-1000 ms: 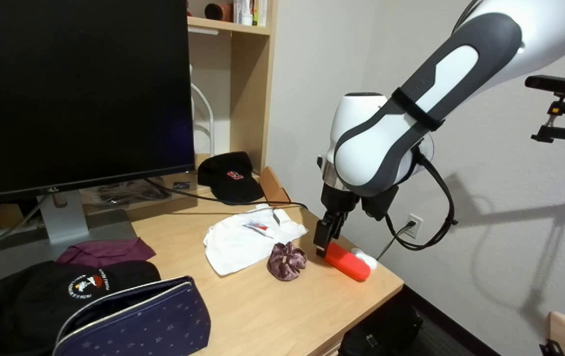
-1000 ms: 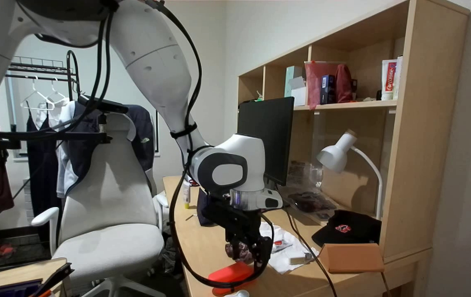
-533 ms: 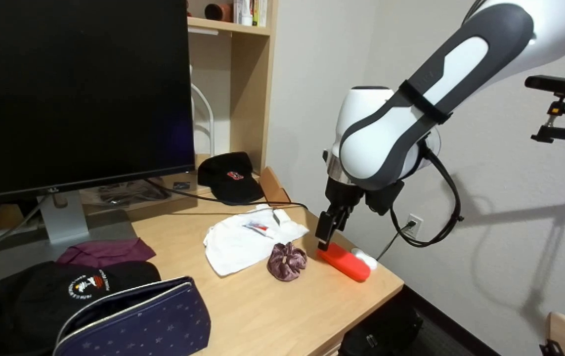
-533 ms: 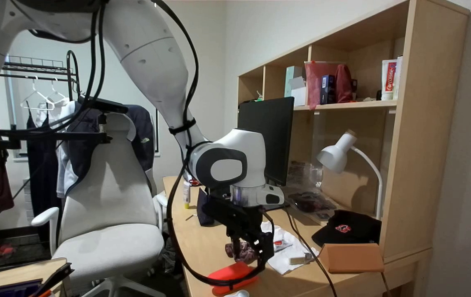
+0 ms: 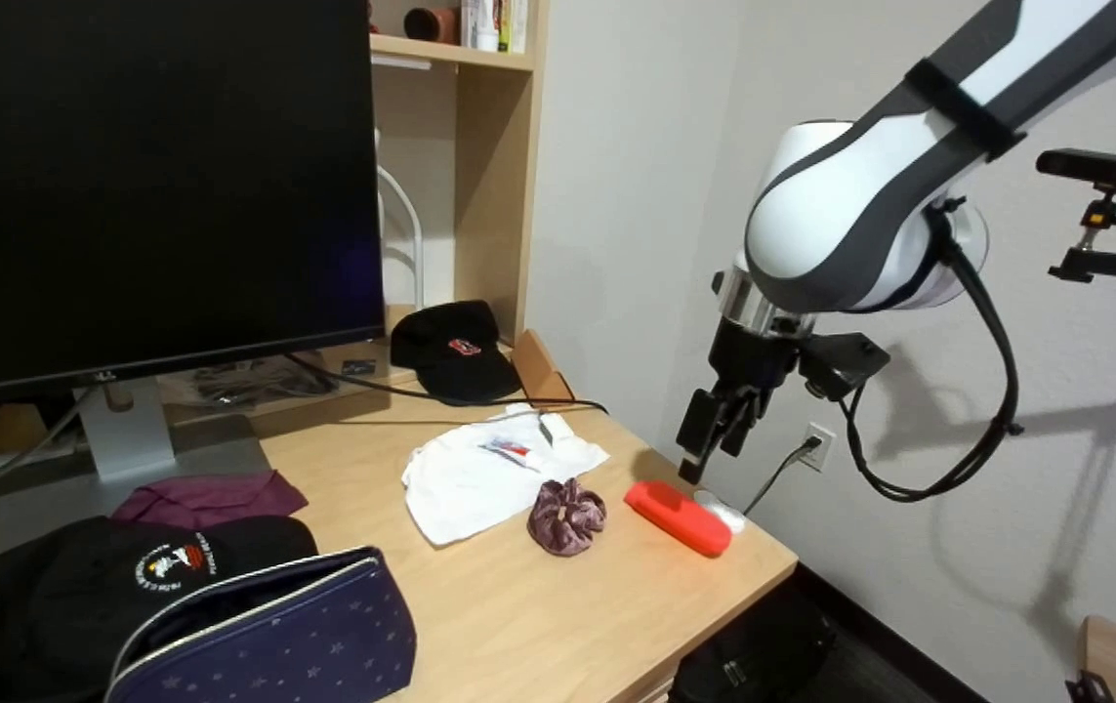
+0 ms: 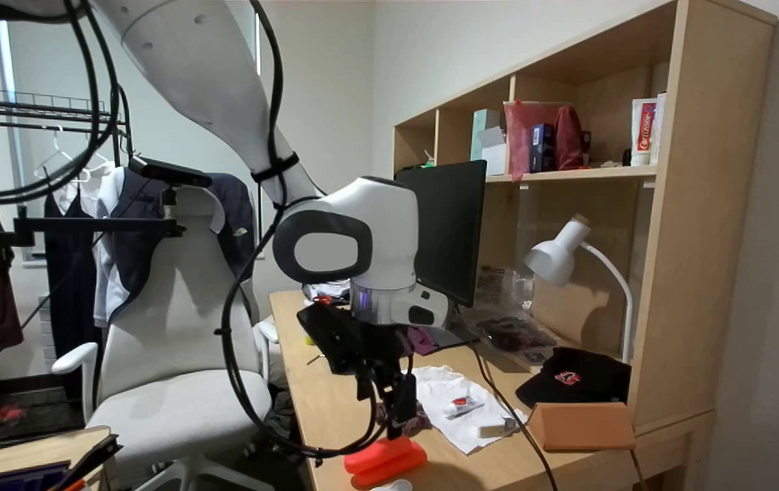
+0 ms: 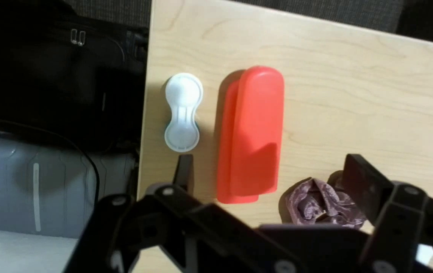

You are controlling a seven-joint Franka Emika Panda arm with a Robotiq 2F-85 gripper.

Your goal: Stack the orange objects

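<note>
Two flat, elongated red-orange blocks lie one on top of the other near the desk's corner. In the wrist view the upper block covers most of the lower block, which shows along its left side and near end. The upper block is slightly turned and offset from it. The pair also shows in both exterior views, as the upper block and the lower block. My gripper is above the blocks, its fingers wide apart with nothing between them. In an exterior view the gripper hangs clear of the blocks.
A white contact-lens-like case lies close beside the blocks near the desk edge. A purple scrunchie lies on their other side. A white cloth, a black cap and a navy pouch are farther along the desk.
My gripper has risen from the end of the blocks and moved away from the scrunchie and white cloth, toward the wall side. The blocks have stayed in place.
</note>
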